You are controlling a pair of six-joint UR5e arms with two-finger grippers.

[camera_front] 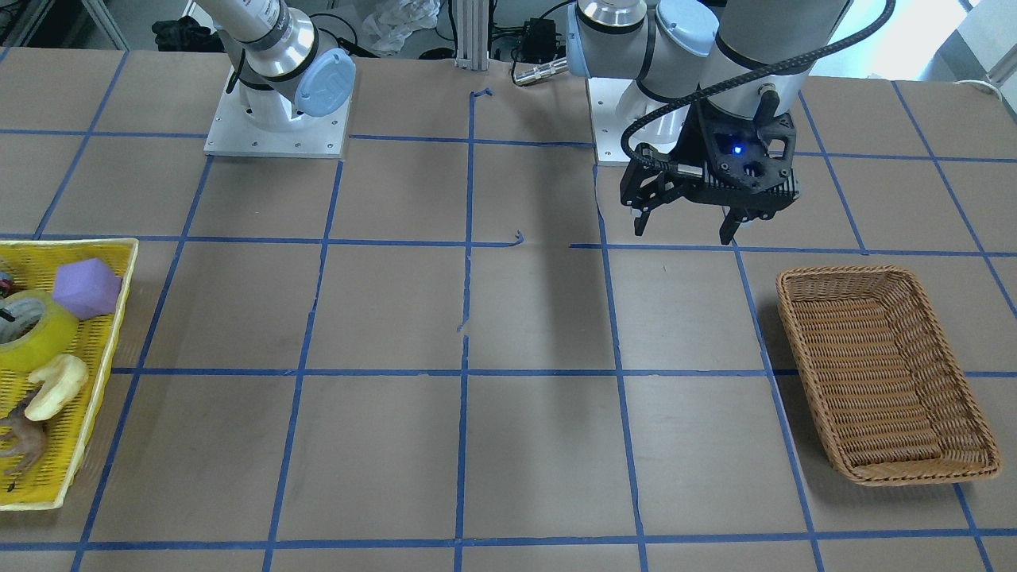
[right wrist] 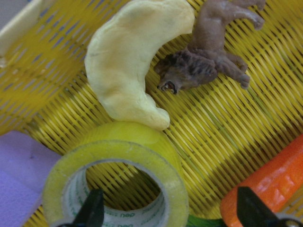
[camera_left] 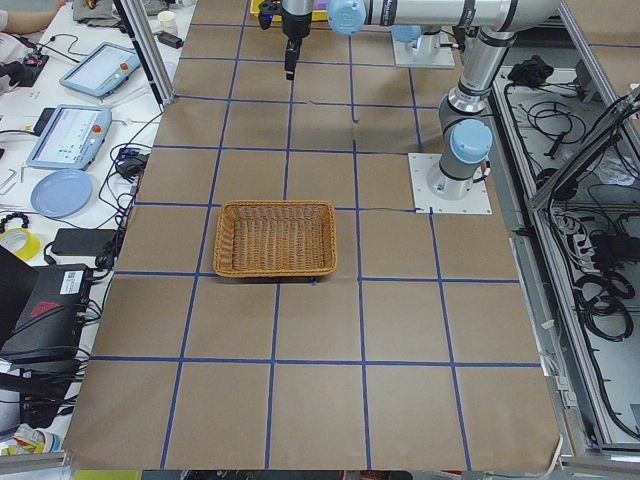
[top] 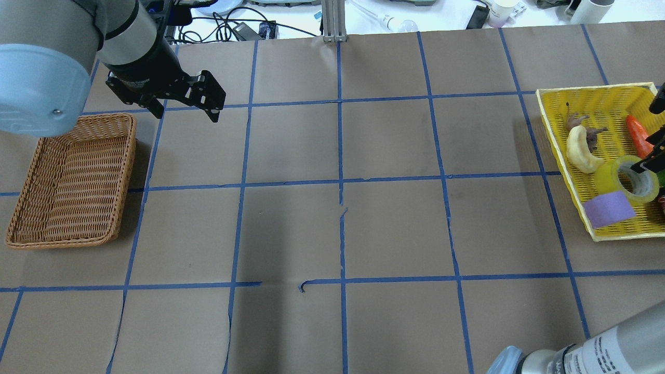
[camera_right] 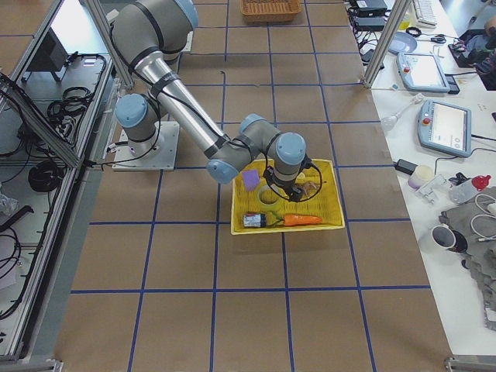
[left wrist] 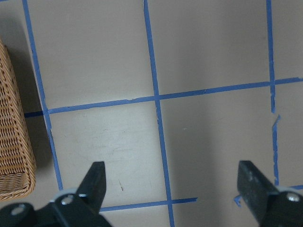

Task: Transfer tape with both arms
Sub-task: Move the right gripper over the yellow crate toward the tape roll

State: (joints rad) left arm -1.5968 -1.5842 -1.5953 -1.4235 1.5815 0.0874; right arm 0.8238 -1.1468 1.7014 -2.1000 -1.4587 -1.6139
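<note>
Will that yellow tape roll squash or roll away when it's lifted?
The tape probably stays stiff: a thick ring on a white core. Lying hole-up in the yellow basket, it likely won't roll. Its glossy side may be slippery.

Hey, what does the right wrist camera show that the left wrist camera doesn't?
Only the right wrist view: the tape, a pale croissant toy, a brown animal figure, an orange piece and a purple block, all in the yellow basket. Only the left wrist view: the brown table, blue grid lines and a wicker basket corner. Both: their own open claw, the right claw or the left claw, at the bottom edge.
</note>
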